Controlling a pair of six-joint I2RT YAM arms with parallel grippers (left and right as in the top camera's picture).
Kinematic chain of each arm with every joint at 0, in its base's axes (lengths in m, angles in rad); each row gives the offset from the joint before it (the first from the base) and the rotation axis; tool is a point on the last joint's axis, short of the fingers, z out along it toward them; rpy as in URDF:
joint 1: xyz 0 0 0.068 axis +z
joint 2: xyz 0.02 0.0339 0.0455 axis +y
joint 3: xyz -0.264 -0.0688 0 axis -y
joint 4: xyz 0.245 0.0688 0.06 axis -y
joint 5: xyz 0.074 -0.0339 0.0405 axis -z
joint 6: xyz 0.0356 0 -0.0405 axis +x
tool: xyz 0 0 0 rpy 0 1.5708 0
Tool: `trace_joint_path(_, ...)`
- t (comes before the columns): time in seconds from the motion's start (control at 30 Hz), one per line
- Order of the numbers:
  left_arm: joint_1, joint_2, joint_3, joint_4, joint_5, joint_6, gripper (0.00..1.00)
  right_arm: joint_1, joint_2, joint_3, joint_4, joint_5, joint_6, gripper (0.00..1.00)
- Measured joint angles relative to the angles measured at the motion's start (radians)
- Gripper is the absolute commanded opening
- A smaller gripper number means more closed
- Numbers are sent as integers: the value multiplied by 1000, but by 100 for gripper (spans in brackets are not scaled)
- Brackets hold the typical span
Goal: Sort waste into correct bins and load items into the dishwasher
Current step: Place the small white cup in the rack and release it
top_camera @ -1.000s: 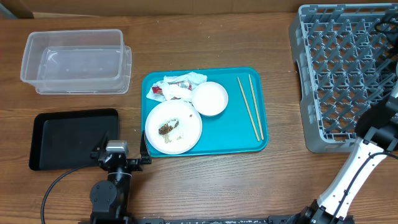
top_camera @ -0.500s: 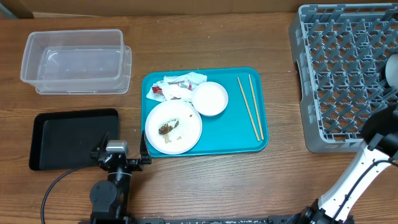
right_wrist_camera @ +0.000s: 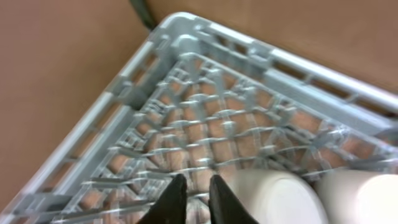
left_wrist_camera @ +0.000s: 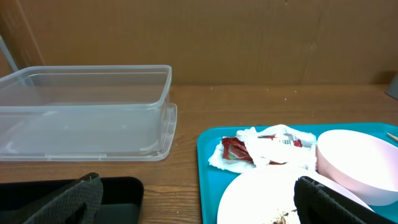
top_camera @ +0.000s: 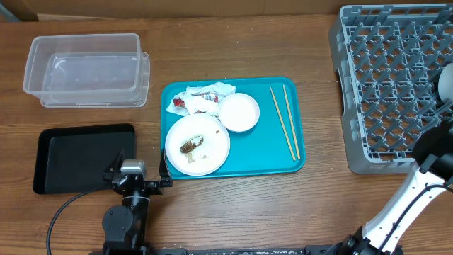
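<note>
Overall: wooden table [top_camera: 233, 205]; tub [top_camera: 85, 71] and black tray [top_camera: 78, 156] left of teal tray [top_camera: 258, 152], rack [top_camera: 389, 78] right. Left claw [top_camera: 139, 170] spread; right claw [right_wrist_camera: 196, 180] nearly pressed together, empty.

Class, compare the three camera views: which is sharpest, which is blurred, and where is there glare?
Overhead: sharp and evenly lit, with soft highlights on the clear tub. Left wrist: tub sharp, the left pincer dark and blurred up close. Right wrist: soft throughout, the dish rack lattice smeared.

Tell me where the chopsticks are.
In the overhead view, the chopsticks lie along the tray's right edge, between the bowl and the rack.
</note>
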Motion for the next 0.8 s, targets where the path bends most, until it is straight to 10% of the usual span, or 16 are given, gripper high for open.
trace_joint_path(0.8, 0, 0, 0, 0, 0, 0, 100, -64, -2, -192, -113, -34, 45, 4)
